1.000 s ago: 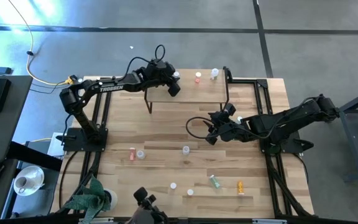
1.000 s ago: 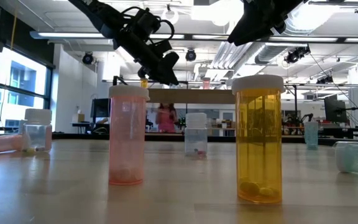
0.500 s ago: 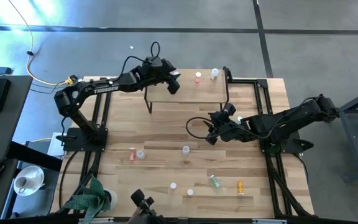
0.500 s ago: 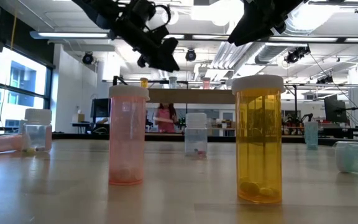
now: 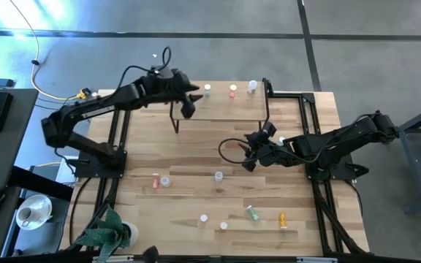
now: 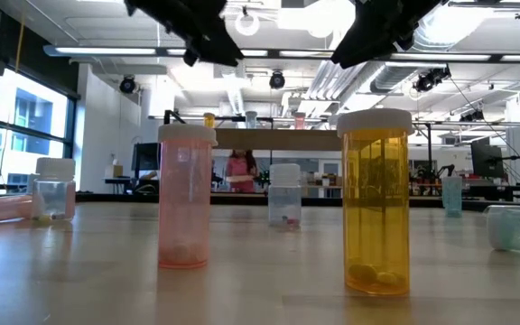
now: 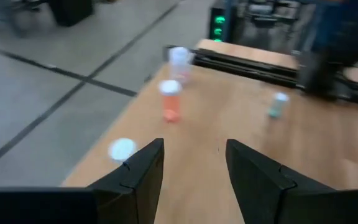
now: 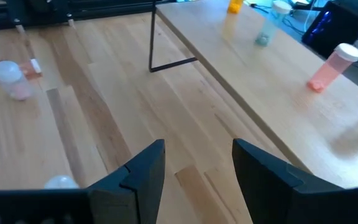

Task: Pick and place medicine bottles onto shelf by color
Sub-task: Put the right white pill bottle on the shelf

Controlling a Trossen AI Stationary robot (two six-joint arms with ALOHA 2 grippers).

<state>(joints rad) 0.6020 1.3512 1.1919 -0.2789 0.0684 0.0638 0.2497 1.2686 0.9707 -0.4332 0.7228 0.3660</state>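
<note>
- Light wood tops the shelf (image 5: 221, 109), which stands on thin black legs at the far side of the bench (image 5: 196, 157).
- Four medicine bottles stand on the shelf. Three show from above: a pale one with a white cap (image 5: 207, 90), a pink one (image 5: 232, 90) and a clear one (image 5: 252, 86).
- The fourth, an orange bottle (image 8: 235, 6), stands at the shelf's end. From above, the left arm hides it.
- Eight more bottles are on the bench.
- At the left are a pink bottle on its side (image 5: 156, 180) and a clear one (image 5: 166, 180) just beside it.
- A clear bottle (image 5: 218, 175) is in the middle, and a green one stands by the right arm.
- Near the front edge are two white-capped bottles (image 5: 204, 218) (image 5: 224, 226), a green one lying down (image 5: 252, 212) and an orange bottle (image 5: 283, 218).
- Two arms are at work. The left gripper (image 5: 187, 109) hangs over the left end of the shelf with its jaws released and nothing between them.
- The right gripper (image 5: 247, 162) is above the bench, in front of the shelf. Its jaws are also released and hold nothing.
</note>
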